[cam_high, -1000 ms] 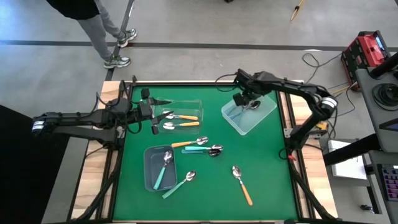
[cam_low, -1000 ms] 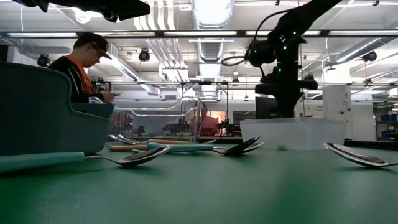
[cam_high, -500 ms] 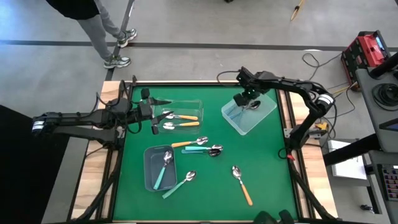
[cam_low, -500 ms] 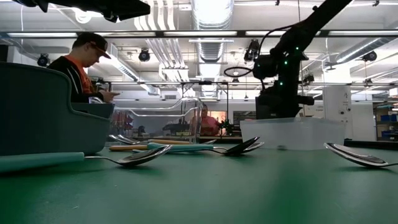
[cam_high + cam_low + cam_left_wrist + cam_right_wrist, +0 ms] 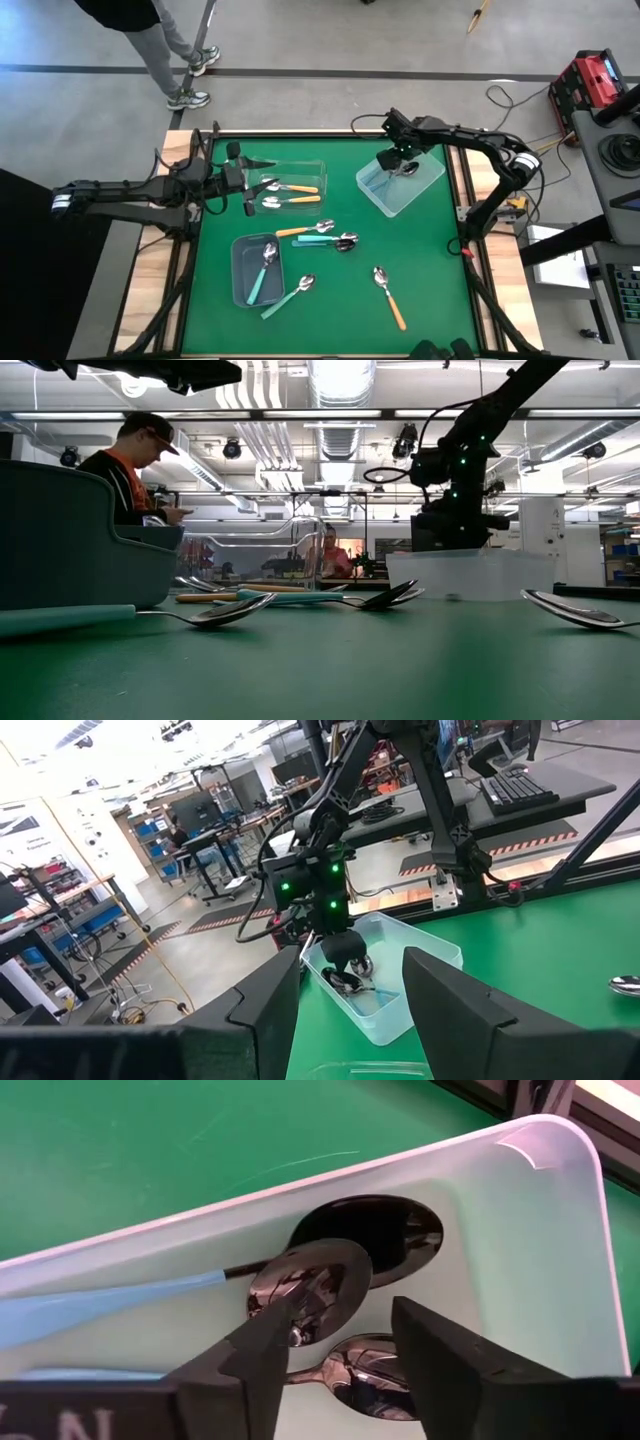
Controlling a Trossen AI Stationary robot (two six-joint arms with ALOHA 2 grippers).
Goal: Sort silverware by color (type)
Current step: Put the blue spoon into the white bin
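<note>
Item: right gripper (image 5: 335, 1335) over white bin (image 5: 432, 178), fingers apart, nothing held (blue-handled spoons (image 5: 300, 1285) collected here); left gripper (image 5: 345, 1010) idle, parted, holding nothing.

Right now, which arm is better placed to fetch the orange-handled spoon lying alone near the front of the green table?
Right. The right pincer hangs open over the white bin, nearer the orange-handled metal spoon; the left pincer waits at the clear bin.
</note>
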